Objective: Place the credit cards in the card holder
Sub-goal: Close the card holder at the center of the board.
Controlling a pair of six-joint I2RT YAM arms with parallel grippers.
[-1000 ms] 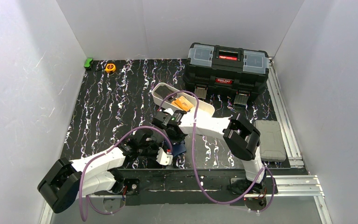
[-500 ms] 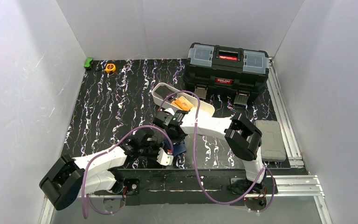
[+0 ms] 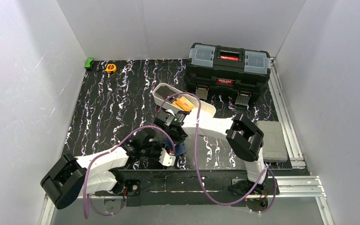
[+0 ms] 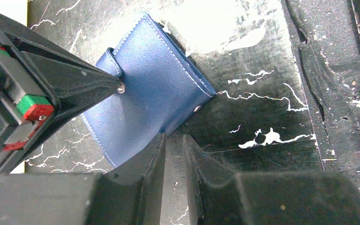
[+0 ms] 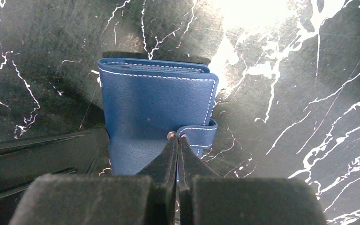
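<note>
One closed blue wallet (image 5: 154,112) lies on the tabletop (image 5: 286,93); we see the right gripper (image 5: 177,137) pressed together at its snap tab (image 5: 199,133), the left gripper (image 4: 173,140) slightly spread at its edge.

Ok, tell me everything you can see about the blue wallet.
The wallet is navy blue and leather-like, with pale stitching along its edges. It is folded shut, its layers showing at one side, and a tab with a small metal stud wraps over one edge. It lies on the black marbled table, near the front edge between the arms. The shut right tool touches it at the stud. One finger of the left tool meets the opposite edge.
</note>
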